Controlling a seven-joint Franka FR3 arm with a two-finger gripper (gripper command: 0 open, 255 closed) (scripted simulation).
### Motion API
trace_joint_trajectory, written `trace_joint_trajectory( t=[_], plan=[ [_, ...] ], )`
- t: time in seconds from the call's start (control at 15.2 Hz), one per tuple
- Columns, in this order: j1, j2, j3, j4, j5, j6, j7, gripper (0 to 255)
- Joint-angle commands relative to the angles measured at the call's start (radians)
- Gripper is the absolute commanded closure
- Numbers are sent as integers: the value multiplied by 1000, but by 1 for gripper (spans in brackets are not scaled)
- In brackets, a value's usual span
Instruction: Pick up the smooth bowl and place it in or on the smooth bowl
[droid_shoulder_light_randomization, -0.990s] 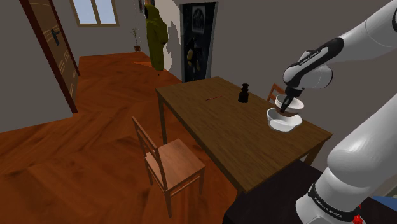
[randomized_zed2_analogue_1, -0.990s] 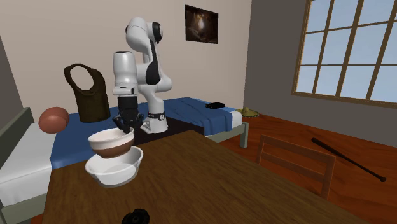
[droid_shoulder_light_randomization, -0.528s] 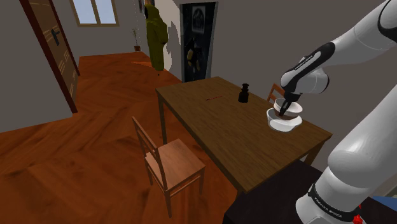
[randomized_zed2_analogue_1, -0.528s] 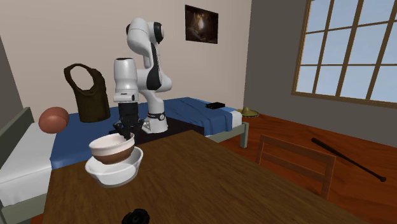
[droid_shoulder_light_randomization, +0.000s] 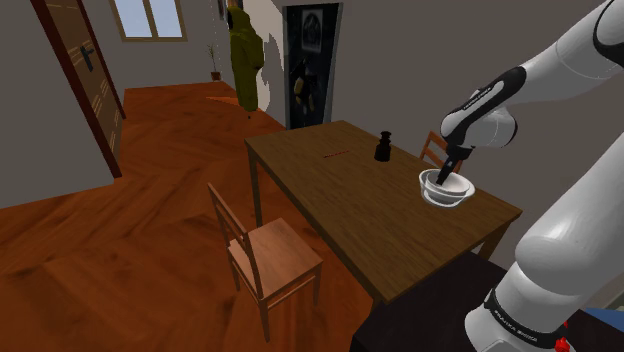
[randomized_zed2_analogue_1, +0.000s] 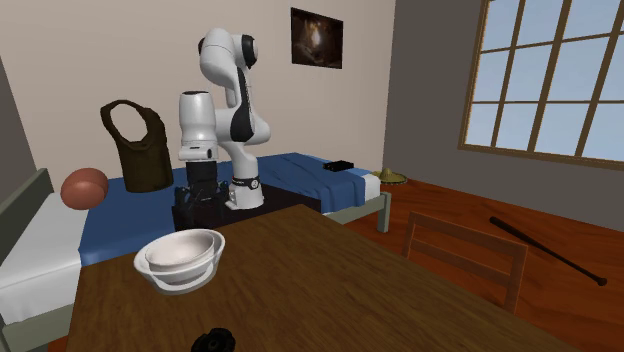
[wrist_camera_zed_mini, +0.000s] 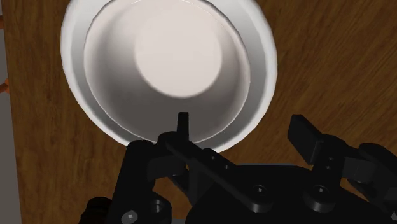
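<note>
Lowered since a moment ago, the smaller bowl (wrist_camera_zed_mini: 178, 57) is no longer carried tilted above its partner. It now sits level, nested inside the larger white bowl (wrist_camera_zed_mini: 74, 76), and the brown underside that showed before is hidden, leaving only its pale inside in sight. The tool (wrist_camera_zed_mini: 245, 130) has let go and its two black fingers stand apart. One tip is over the near wall of the smaller bowl and the other is out beyond the outer rim above bare wood. Both rims pass between the fingers, and neither finger appears to touch them, though the angle makes that hard to confirm. The stacked pair rests on the wooden worktop (droid_shoulder_light_randomization: 350, 205), close to the end nearest the arm in the shoulder view. A small black bottle (droid_shoulder_light_randomization: 381, 148) stands well apart from them toward that view's left. A wooden chair (droid_shoulder_light_randomization: 268, 252) stands on the floor just beside the worktop's long edge. In the second exterior view the bowls sit near the worktop's left corner, with the tool just above and behind them. Beyond lies a bed (randomized_zed2_analogue_1: 300, 170) with a blue cover, carrying a brown ball (randomized_zed2_analogue_1: 84, 188) and a dark bag (randomized_zed2_analogue_1: 133, 145).
</note>
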Motion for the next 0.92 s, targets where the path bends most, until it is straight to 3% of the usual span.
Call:
trace_joint_trajectory(
  t=[0.0, 0.07, 0.33, 0.86],
  plan=[
    [0, 0, 0, 0, 0, 0, 0, 0],
    [0, 0, 0, 0, 0, 0, 0, 0],
    [-39, -150, 32, 12, -127, -146, 92, 0],
    [-42, -150, 34, 12, -126, -146, 91, 0]
  ],
)
